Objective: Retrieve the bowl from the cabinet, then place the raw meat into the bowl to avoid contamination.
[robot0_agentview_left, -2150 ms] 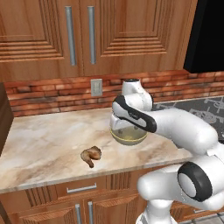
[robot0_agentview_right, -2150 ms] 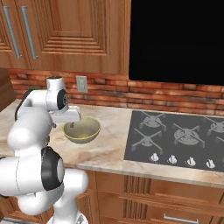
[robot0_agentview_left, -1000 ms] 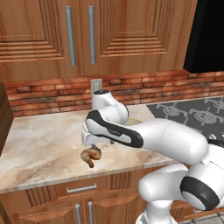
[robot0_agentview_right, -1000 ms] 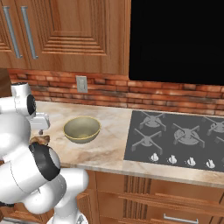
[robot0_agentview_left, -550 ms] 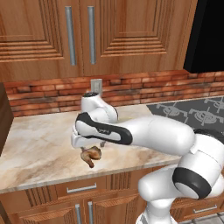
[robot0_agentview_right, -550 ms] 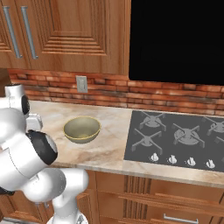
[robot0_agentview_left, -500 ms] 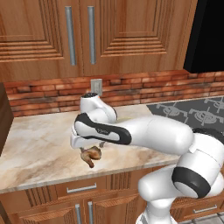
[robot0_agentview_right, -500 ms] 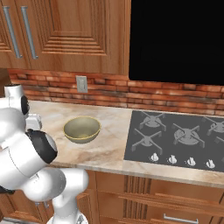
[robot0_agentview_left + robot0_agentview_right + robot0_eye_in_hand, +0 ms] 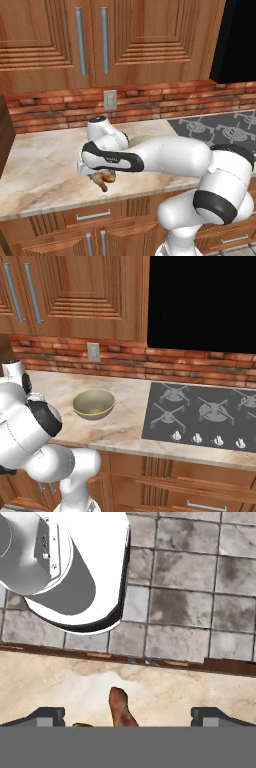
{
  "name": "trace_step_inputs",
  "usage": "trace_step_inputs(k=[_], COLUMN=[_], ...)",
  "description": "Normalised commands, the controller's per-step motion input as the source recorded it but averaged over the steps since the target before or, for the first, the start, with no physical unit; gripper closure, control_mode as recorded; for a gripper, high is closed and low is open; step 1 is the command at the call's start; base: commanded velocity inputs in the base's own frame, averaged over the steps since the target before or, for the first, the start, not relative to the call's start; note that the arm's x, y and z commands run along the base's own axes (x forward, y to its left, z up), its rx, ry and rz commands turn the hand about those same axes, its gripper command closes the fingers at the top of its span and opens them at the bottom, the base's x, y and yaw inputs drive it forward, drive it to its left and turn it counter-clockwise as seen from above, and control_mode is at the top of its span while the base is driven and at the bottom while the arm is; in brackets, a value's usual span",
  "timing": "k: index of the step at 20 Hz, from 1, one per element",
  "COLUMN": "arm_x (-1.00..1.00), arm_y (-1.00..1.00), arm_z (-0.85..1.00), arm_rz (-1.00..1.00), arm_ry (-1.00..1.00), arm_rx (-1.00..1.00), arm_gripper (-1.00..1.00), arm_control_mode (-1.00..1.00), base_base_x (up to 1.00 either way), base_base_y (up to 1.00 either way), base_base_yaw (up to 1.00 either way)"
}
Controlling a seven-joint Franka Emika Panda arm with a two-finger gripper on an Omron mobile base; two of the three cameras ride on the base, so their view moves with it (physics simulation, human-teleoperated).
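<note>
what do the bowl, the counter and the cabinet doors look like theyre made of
bowl: looks like glazed ceramic, smooth pale olive with a thin yellowish rim.
counter: polished marble or stone, judging by beige veining.
cabinet doors: reddish-brown wood, visible grain, raised panels; metal-looking bar handles.

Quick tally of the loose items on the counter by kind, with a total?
Bowl: 1
Raw meat, a drumstick piece: 1
Total: 2
</note>
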Motion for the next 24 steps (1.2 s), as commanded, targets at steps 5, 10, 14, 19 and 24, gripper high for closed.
trace_step_inputs(k=[5,10,14,19,24], arm_x=[0.23,0.32,0.28,0.20,0.13], arm_y=[0.00,-0.02,0.00,0.00,0.00], arm_z=[-0.41,-0.31,-0.23,-0.26,-0.27], arm_rz=[-0.06,-0.03,-0.02,-0.03,-0.04], arm_ry=[-0.04,-0.06,-0.06,-0.03,0.00], arm_rx=[0.00,0.00,0.00,0.00,0.00], arm_gripper=[-1.00,-1.00,-1.00,-1.00,-1.00], arm_control_mode=[-1.00,-1.00,-1.00,-1.00,-1.00], base_base_x=[0.00,0.00,0.00,0.00,0.00], base_base_y=[0.00,0.00,0.00,0.00,0.00], base_base_yaw=[0.00,0.00,0.00,0.00,0.00])
